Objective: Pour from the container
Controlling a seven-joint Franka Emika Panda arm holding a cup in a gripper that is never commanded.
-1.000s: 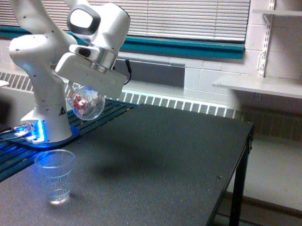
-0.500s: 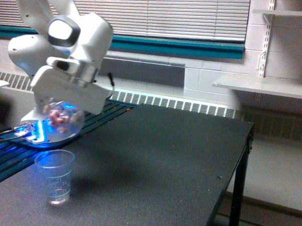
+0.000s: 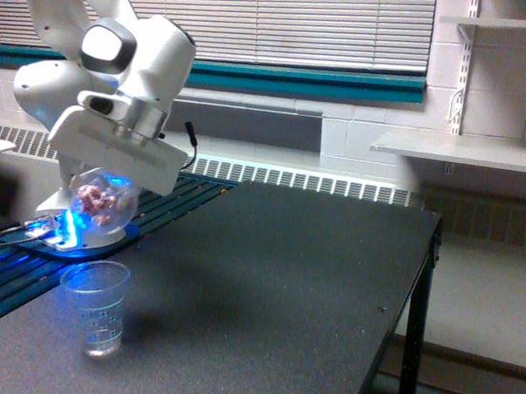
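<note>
A: what's the gripper doing?
B: it's clamping the container, pinkish bits sitting inside. Clear cup is standing on the table, right below it.

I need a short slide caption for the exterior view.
Panda arm holds the container of pinkish pieces above the empty cup.

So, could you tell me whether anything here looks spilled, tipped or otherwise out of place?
Nothing stands out. The container with pinkish pieces hangs in the gripper above the upright plastic cup, and no spill shows on the table.
</note>
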